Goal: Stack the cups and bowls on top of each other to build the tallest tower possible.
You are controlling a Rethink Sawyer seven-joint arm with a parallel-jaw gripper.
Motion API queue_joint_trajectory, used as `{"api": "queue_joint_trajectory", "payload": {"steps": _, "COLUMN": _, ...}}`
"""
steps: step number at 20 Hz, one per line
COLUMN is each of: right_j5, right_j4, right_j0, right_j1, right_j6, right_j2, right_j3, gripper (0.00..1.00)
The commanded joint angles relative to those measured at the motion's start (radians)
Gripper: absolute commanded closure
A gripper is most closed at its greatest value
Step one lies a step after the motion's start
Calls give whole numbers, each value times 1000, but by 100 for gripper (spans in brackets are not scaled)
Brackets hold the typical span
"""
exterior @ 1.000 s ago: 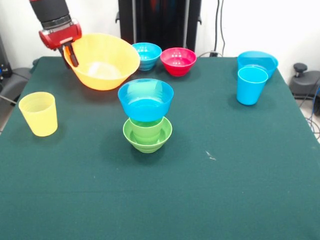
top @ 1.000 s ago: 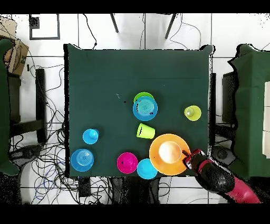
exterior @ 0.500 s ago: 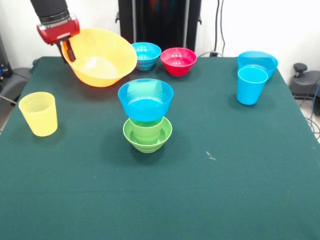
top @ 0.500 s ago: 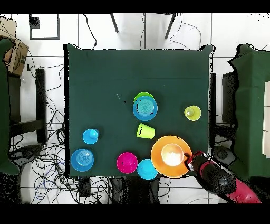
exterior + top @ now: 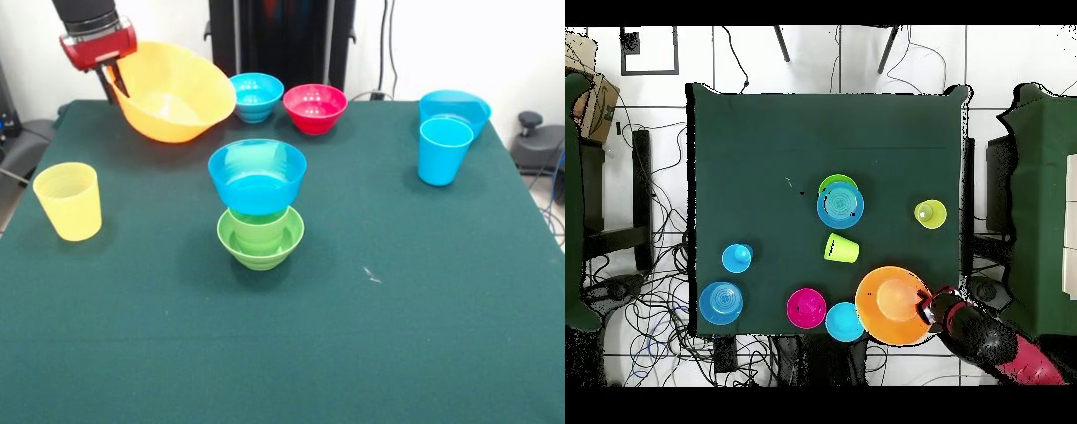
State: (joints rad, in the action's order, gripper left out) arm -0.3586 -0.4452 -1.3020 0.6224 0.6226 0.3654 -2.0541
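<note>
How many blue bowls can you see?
3. The top blue bowl caps the tower; a small blue bowl sits beside the red bowl; a wide blue bowl stands behind the blue cup. None seems hidden.

The red and black arm point(image 5: 88, 22) is cut off by the front view's top edge. The large yellow-orange plastic bowl point(image 5: 172, 93) has its rim between the two fingers of the gripper point(image 5: 115, 81). The green stepped plastic cup point(image 5: 259, 225) sits mostly hidden between the small green bowl point(image 5: 260, 247) and the top blue bowl point(image 5: 257, 175).
</note>
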Motion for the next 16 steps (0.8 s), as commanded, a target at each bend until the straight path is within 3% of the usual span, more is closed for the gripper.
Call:
{"api": "queue_joint_trajectory", "payload": {"steps": 1, "right_j5": -162, "right_j4": 68, "right_j0": 98, "right_j1": 28, "right_j6": 191, "right_j2": -12, "right_j3": 11, "gripper": 100}}
{"api": "queue_joint_trajectory", "payload": {"steps": 7, "right_j5": -180, "right_j4": 98, "right_j0": 114, "right_j1": 47, "right_j6": 198, "right_j2": -16, "right_j3": 9, "gripper": 100}}
{"api": "queue_joint_trajectory", "payload": {"steps": 16, "right_j5": -280, "right_j4": 152, "right_j0": 140, "right_j1": 85, "right_j6": 191, "right_j2": -35, "right_j3": 39, "gripper": 100}}
